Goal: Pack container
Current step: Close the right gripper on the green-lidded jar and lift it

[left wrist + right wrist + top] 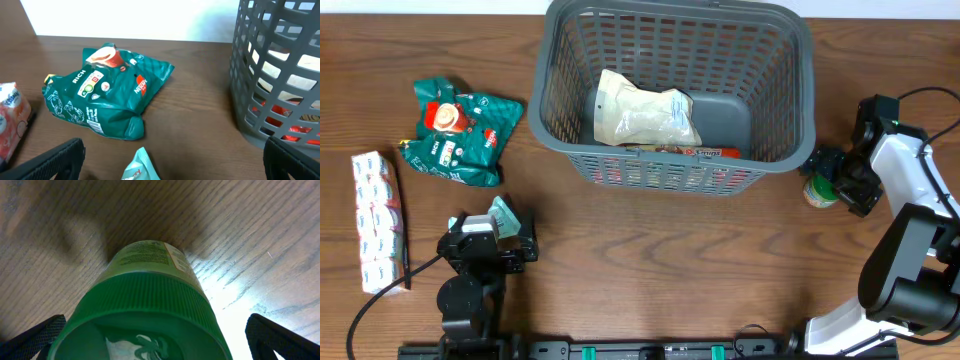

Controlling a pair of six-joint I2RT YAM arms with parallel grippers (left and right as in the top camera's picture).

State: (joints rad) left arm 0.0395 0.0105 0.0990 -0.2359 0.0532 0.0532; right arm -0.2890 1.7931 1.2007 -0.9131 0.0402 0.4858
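The container [775, 90], a dark grey lattice basket, stands at the back centre and holds a cream pouch [645, 115] and a red packet [685, 151]. It also shows at the right of the left wrist view [260, 75]. My left gripper [492, 230] [172, 152] is open at the front left, with a small teal packet [504, 213] [141, 167] lying on the table below it. My right gripper [832, 178] [155, 335] is open around a green-lidded jar [817, 190] [145, 285] that stands on the table right of the basket.
A green snack bag [460, 130] [105, 87] lies left of the basket. A white and pink multipack [375, 220] [10, 120] lies along the far left edge. A black cable [380, 295] runs by the left arm's base.
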